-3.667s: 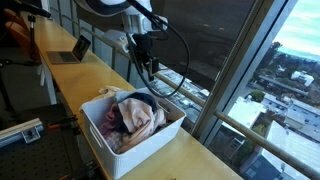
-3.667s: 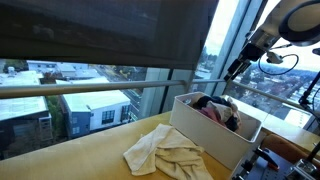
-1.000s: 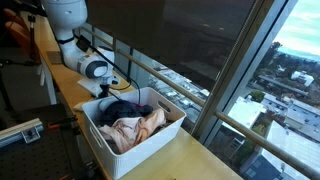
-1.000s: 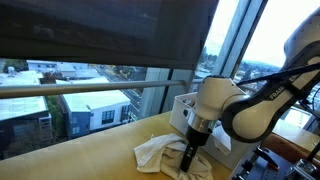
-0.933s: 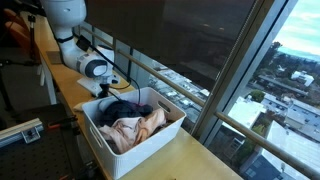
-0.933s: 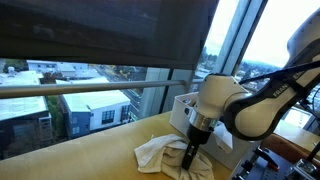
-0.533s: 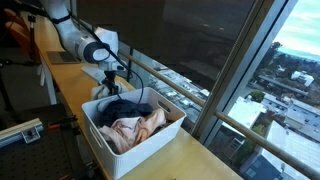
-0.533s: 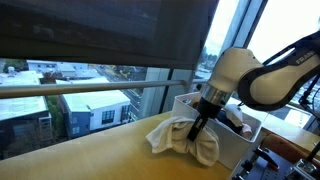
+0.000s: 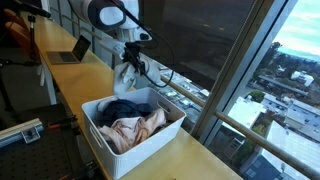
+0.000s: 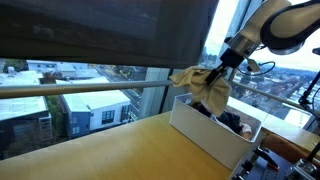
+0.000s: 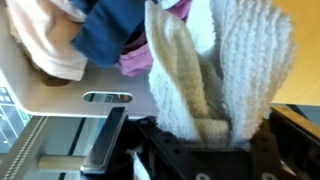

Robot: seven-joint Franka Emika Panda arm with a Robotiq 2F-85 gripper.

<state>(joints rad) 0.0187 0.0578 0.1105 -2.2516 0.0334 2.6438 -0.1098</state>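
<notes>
- The beige terry towel (image 10: 195, 82) is gripped by the hand (image 10: 219, 70), whose jaws are closed on a bunched fold; the rest of the cloth is left hanging loose below.
- The towel is held in the air at the rim of the white bin (image 10: 200, 136), partly over it; no part of it is seen resting on the desk (image 10: 90, 152).
- Judged from this, the lifting off the desk is done; the lowering into the bin and the letting go are not yet done.
- The bin is already heaped with clothes (image 9: 130, 124) in pink, cream and dark blue; little free depth is judged to be left, so the towel would likely lie on top.
- The window railing (image 10: 80, 89) and the glass behind it are found near the arm; open room is seen above the bin and over the bare desk beside it; the bin's thin wall is the edge to be cleared.
</notes>
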